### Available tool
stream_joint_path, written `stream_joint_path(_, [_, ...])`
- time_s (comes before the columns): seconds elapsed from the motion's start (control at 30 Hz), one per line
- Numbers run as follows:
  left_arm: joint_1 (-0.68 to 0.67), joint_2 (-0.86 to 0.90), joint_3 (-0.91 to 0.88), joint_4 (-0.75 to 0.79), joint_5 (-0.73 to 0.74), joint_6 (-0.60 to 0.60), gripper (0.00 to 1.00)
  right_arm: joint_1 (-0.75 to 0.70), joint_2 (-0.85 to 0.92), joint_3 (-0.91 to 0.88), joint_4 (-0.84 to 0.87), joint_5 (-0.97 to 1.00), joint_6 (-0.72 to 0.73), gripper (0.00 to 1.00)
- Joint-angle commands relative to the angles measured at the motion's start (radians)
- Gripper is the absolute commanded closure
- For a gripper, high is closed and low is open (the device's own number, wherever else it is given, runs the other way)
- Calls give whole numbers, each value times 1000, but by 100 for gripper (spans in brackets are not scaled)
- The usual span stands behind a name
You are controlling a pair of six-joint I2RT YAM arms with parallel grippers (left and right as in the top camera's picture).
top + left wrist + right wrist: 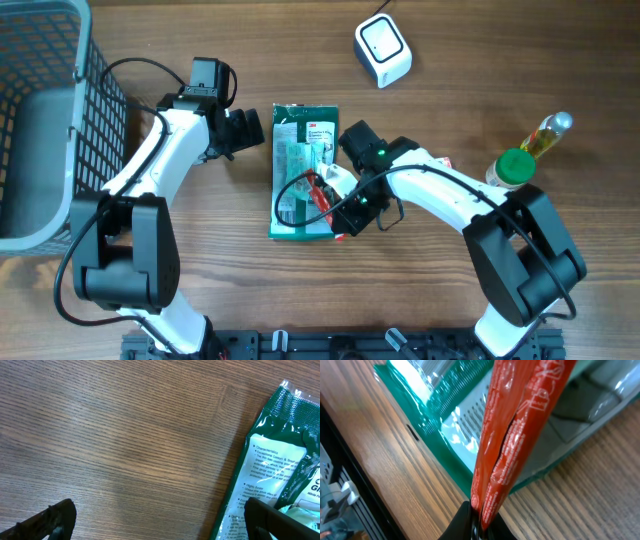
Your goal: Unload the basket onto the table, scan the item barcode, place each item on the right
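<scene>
1. Nearest the right wrist camera, a red printed plastic strip (pixel 512 440) rises from the right jaws, which are pinched almost closed on its folded lower end.
2. Behind the strip, the green package (pixel 445 435) lies flat on the wooden counter (pixel 380 475), its glossy edge just beside those jaws.
3. The left jaws stand spread wide and hold nothing. One fingertip (pixel 52 519) hangs over bare counter and the other sits at the package's edge; whether it touches cannot be told.
4. The overhead view alone shows the package mid-counter between both arms, with the left arm (pixel 160 160) by its upper left corner. The right arm (pixel 440 190) reaches to its lower right side.
5. Only overhead shows the white scanner (pixel 383 50) well apart near the far edge. It also shows a wire basket (pixel 40 120) at the left, and a green-capped jar (pixel 515 167) and an oil bottle (pixel 548 135) at the right.
6. Only the left wrist view shows the heading on the package's white label (pixel 277 460), "Characteristics", legibly.
</scene>
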Motion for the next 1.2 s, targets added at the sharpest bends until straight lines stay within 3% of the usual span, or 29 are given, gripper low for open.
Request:
stream_joint_path(0.0, [2, 11, -5, 3, 2, -2, 0, 2, -19, -11, 11, 13, 6, 94])
stream_joint_path(0.27, [2, 11, -5, 3, 2, -2, 0, 2, -36, -2, 52, -21, 87, 96])
stream_joint_path(0.5, [2, 11, -5, 4, 5, -2, 0, 1, -196, 5, 43, -44, 144, 96])
stream_joint_path(0.77, [2, 11, -5, 10, 201, -110, 0, -95, -246, 4, -14, -111, 192, 96])
stream_joint_path(0.8, [2, 11, -5, 7, 217, -102, 4, -107, -246, 4, -19, -124, 188, 96])
stream_joint_path(0.9, [3, 11, -4, 61, 471, 4, 31, -140, -246, 4, -40, -133, 188, 96])
stream_joint_path(0.93, [3, 11, -4, 84, 568, 14, 33, -148, -246, 4, -46, -138, 188, 96])
stream_joint_path(1.0, [3, 11, -4, 168, 797, 13, 25, -169, -246, 4, -56, -172, 187, 96])
stream_joint_path(1.07, [2, 11, -4, 273, 1020, 1, 24, -186, -246, 4, -56, -254, 152, 96])
stream_joint_path(1.17, [1, 11, -4, 335, 1191, 2, 27, -199, -246, 4, -38, -399, 97, 96])
